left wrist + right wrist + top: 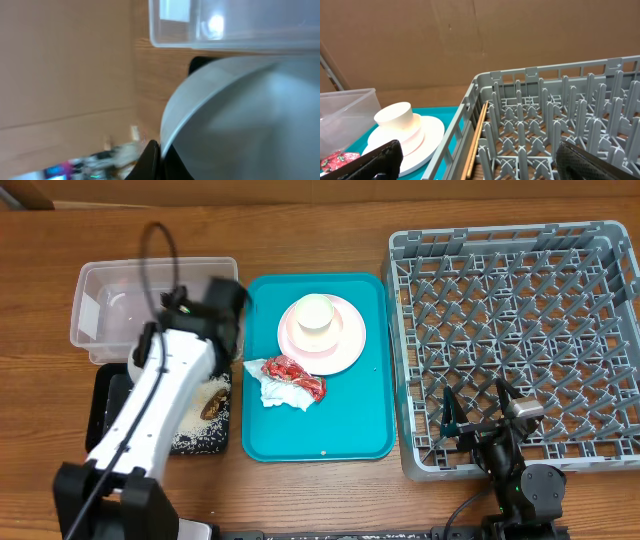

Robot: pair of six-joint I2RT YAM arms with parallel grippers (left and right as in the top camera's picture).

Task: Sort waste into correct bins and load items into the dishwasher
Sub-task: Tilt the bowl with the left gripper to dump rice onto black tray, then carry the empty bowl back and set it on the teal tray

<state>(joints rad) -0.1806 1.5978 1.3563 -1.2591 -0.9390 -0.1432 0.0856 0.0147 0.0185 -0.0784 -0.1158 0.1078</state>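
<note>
Spillage is looking like the chief risk here; the left gripper (pixel 160 162) is pinching the rim of the round whitish bowl (pixel 240 120) between shut fingers, holding it at the left side of the table, just where the near edge of the clear tub (pixel 88 305) is meeting the far end of the black tray (pixel 105 405); so narrow a grip on a smooth curved wall could be letting the bowl swing or slip, dropping it onto the rice-like grains (pixel 195 435) and brown chunk (pixel 212 408) lying in that tray; carrying it right toward the dish rack (pixel 520 240) would be taking it over the teal tray (pixel 350 430), where the pink plate (pixel 345 345) and the cup (pixel 317 313) stacked on it could be getting knocked.

Being round, the bowl is showing no long axis; it is sitting tilted, yet which way its mouth is facing I cannot tell, the arm hiding most of it from above.

The right gripper (pixel 476 412) is resting spread wide and empty at the rack's near left corner.
</note>
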